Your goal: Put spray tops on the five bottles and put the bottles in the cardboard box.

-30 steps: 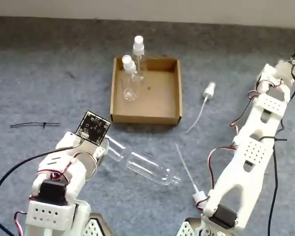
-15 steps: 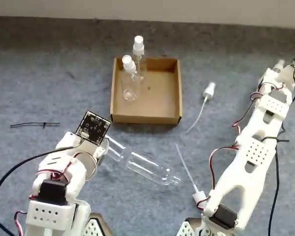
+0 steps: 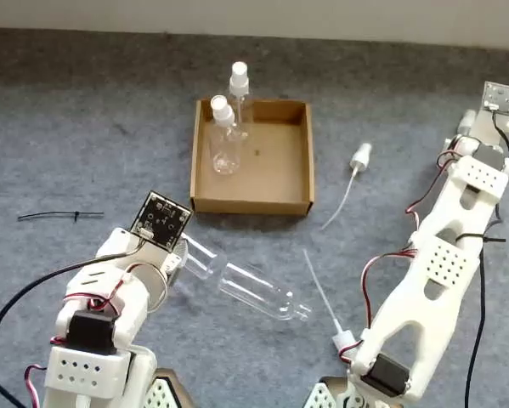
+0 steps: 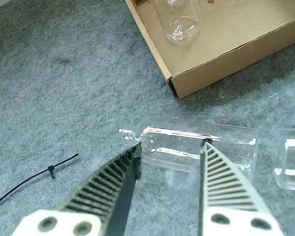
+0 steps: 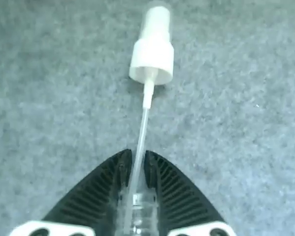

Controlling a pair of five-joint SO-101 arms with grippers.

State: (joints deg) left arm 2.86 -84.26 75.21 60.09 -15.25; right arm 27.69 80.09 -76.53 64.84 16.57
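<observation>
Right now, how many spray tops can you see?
5. One top and another sit on bottles in the box; one lies beside the box; one near the right arm's base; the right end effector holds one by its tube.

light: even, diffuse | shadows: soft | glare: glints on clear bottle

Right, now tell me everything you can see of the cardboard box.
The cardboard box is a shallow, square tray of plain brown card, open at the top, with low upright walls. It sits flat on the grey cover of the table, towards the far side, between the two arms' lines. A small dark speck marks its floor. In its far left corner a clear bottle stands upright with a second bottle behind it, both fitted with white spray tops.
</observation>
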